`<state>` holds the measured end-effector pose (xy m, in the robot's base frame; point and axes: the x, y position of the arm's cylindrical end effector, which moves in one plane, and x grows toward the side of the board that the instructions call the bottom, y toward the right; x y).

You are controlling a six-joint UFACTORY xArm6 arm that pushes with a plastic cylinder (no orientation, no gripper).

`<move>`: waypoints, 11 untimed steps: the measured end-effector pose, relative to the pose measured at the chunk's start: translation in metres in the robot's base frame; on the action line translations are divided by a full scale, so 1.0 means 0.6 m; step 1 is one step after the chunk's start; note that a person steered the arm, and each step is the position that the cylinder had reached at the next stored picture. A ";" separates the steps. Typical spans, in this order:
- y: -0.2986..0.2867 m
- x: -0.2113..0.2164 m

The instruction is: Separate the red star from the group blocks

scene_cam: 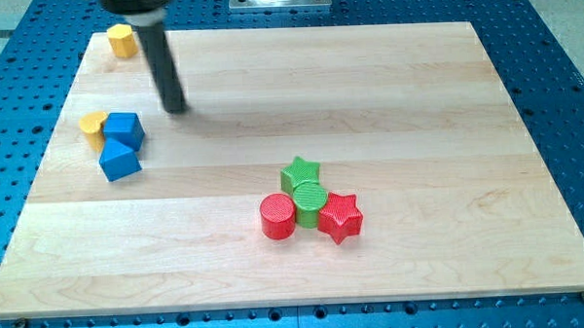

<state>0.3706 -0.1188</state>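
The red star [340, 217] lies on the wooden desk [387, 92], touching the green cylinder [310, 201] on its left; the green star [299, 173] and red cylinder [277, 216] adjoin that cylinder too. Far to the star's upper left, my tip [177, 107] stands just right of a blue cube, a blue triangular block and a yellow block [94, 128], with another yellow block [122, 39] at the desk's top-left corner. The rod carries no jaws.

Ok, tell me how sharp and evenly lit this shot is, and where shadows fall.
Camera view: the red star, green cylinder and the other blocks are crisp; the rod's top is soft, cut off by the frame. My tip throws a faint shadow toward the view's right. Lighting is soft and even, no strong glare on the board.
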 end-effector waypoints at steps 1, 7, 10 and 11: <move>0.210 0.028; 0.260 0.374; 0.295 0.322; 0.314 0.341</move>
